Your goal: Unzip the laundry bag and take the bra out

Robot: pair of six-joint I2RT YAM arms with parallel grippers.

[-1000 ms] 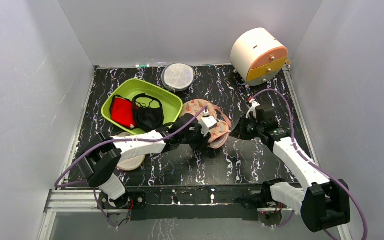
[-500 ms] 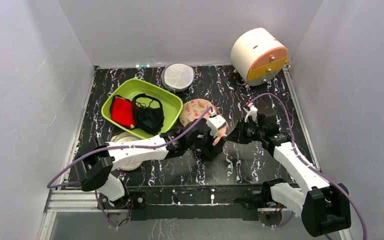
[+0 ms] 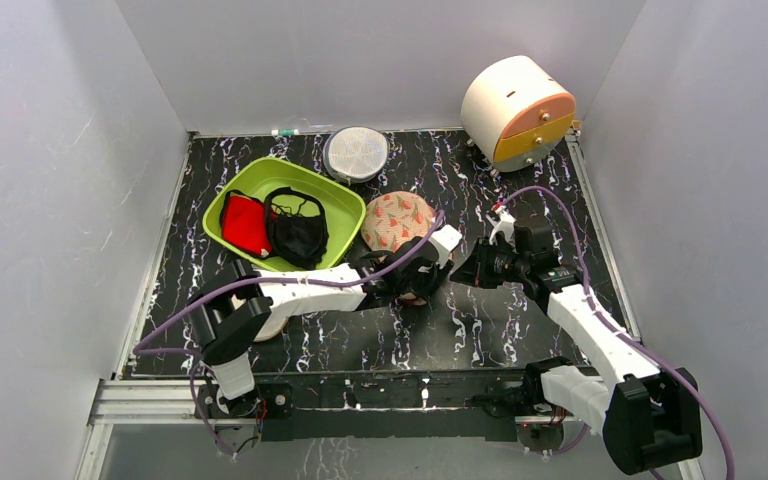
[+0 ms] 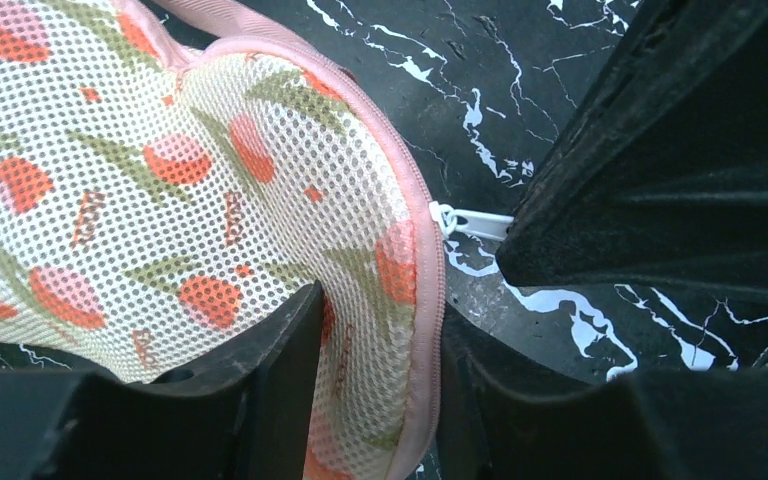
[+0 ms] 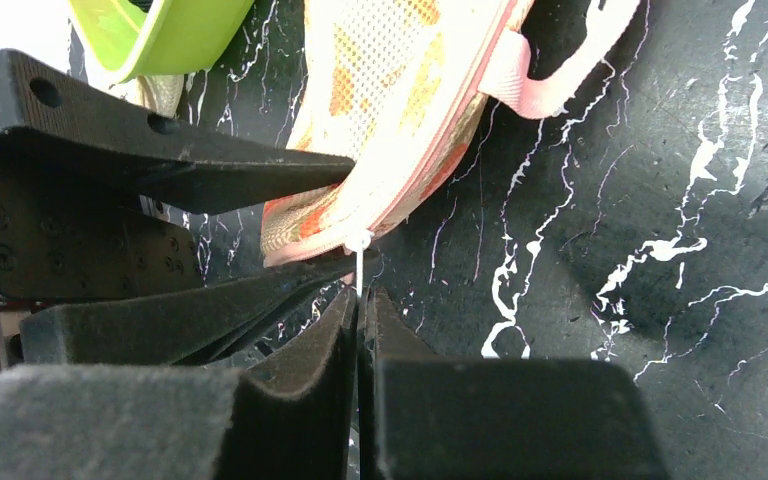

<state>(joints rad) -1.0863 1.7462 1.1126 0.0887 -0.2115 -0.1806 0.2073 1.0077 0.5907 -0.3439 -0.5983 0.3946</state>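
The laundry bag [image 3: 397,218] is a peach mesh pouch with red-orange print, lying right of the green tub. My left gripper [image 3: 422,274] is closing on its near rim; in the left wrist view the pink zip edge of the laundry bag [image 4: 160,180] sits between the left gripper's [image 4: 380,310] two black fingers. The white zip pull [image 4: 470,222] sticks out right beside them. My right gripper [image 3: 467,272] is shut on that zip pull [image 5: 360,255], seen in the right wrist view entering the closed right gripper [image 5: 361,295] below the laundry bag [image 5: 390,90]. The bra is hidden.
A green tub [image 3: 340,200] at the left holds a red garment [image 3: 244,224] and a black bra [image 3: 296,232]. A grey mesh disc [image 3: 356,153] lies at the back. A cream disc [image 3: 260,322] lies under the left arm. A round cream drum [image 3: 515,105] stands back right.
My left gripper let go, slid right along the bag and is closing again on the rim next to the zip pull. The bag settled flatter. The right gripper kept its hold.
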